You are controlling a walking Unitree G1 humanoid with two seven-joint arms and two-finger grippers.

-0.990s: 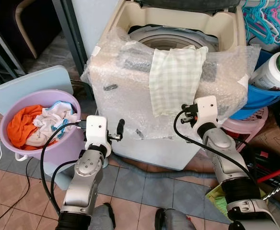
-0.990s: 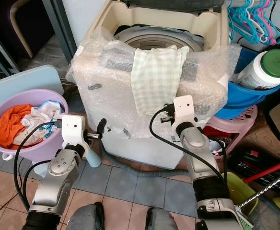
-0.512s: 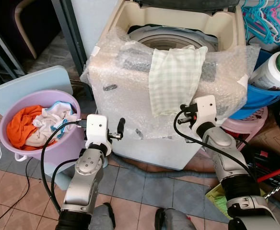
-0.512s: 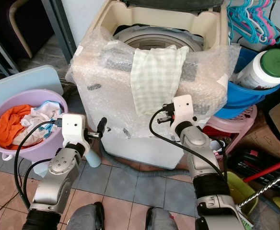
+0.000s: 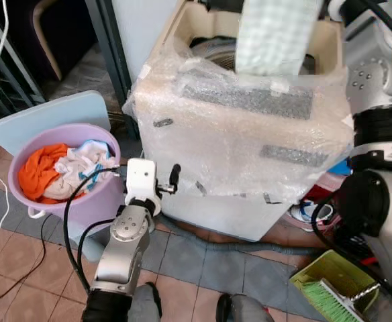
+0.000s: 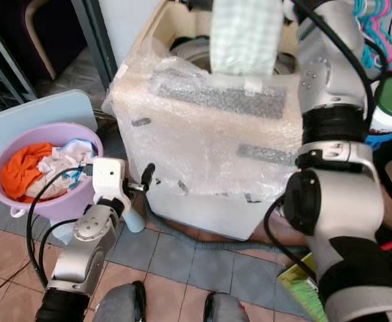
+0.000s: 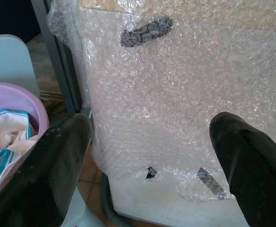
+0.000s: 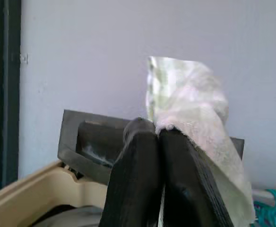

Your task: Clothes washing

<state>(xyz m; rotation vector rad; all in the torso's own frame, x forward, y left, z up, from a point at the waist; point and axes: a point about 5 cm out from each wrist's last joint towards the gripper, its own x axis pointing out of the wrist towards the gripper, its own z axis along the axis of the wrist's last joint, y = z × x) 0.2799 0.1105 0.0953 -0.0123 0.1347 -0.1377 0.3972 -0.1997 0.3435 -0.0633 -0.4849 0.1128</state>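
Pale green checked cloth held high over the open cream top-loading washing machine wrapped in bubble wrap.

Eye views: a lilac plastic basin of orange and white laundry is seen at the left raised above a tiled floor, by a pale blue board.
Left wrist view: the left gripper is seen with fingers apart, facing the wrapped machine front.
Right wrist view: the right gripper is clamped on the cloth before a grey wall.

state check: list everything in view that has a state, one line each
washing machine: lid up, tub open, body wrapped in bubble wrap
checked cloth: lifted, hanging over the tub
right gripper: shut on the checked cloth, raised above the machine
left gripper: open, empty, facing the machine's front
purple basin: holds an orange garment and other clothes
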